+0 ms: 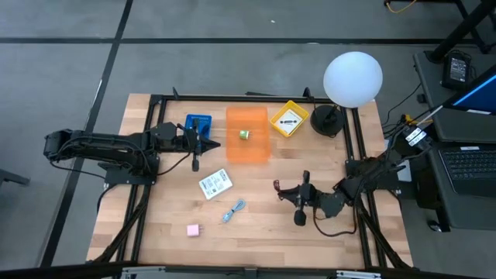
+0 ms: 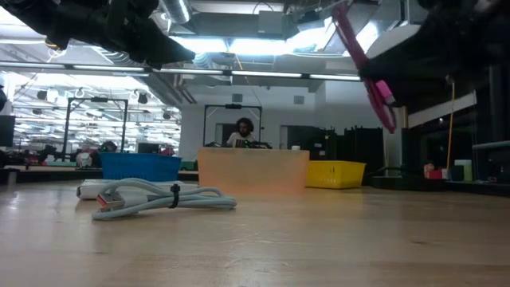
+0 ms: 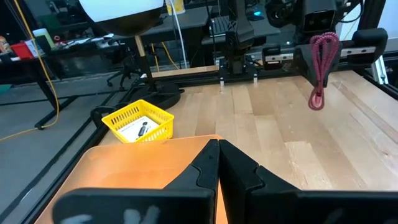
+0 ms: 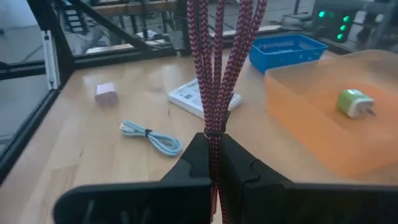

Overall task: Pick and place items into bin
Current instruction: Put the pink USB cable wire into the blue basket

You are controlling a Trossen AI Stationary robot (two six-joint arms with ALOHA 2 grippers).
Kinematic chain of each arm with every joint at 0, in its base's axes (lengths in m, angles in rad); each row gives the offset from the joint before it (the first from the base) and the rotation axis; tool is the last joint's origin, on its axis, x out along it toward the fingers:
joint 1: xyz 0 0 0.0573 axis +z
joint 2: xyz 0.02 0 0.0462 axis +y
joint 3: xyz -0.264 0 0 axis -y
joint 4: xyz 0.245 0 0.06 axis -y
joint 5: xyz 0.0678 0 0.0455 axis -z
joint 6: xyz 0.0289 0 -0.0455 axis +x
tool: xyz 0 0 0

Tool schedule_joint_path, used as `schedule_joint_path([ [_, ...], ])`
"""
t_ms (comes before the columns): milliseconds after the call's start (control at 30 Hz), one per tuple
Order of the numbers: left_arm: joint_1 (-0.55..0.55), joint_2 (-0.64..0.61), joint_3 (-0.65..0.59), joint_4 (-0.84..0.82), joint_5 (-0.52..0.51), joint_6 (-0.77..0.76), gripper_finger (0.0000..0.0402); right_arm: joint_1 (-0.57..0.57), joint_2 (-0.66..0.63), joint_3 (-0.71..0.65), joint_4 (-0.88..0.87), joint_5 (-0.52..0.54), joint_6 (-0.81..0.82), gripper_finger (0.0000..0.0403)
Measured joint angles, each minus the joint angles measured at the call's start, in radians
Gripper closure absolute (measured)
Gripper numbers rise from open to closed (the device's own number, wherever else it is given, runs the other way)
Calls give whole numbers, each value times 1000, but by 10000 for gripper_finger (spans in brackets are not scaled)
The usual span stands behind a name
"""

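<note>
High view is showing my right gripper (image 1: pixel 277 187) at about four o'clock on the table (image 1: pixel 155 240), fingers pinching the dark-red cord (image 4: pixel 214 68), which is hanging in loops. My left gripper (image 1: pixel 215 145) is hovering at nine o'clock of the orange bin (image 1: pixel 248 147), fingers pressed together, empty. A greenish cube (image 1: pixel 244 134) is lying inside the bin. The white packet (image 1: pixel 215 183), light-blue cable (image 1: pixel 233 210) and pink cube (image 1: pixel 193 229) are lying around six o'clock.
</note>
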Motion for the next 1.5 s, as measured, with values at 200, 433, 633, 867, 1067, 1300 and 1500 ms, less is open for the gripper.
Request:
schedule_joint_path([
  [200,0,11,0,0,0,-11,396,-79,-35,0,27,-83,-130,403],
  [433,0,61,0,9,0,-7,396,-128,-160,0,-31,-214,-251,403],
  [633,0,74,0,36,0,10,396,-153,-200,0,-112,-216,-271,403],
  [867,0,74,0,61,41,15,396,-199,-200,-59,4,-294,-307,403],
  [1067,0,74,0,61,101,16,396,-236,-205,-201,317,-360,-356,403],
  [1300,-10,102,0,102,133,-37,396,-263,-205,-228,367,-391,-363,403],
  [1500,-12,170,-1,207,130,-85,395,-276,-206,-228,367,-392,-363,403],
])
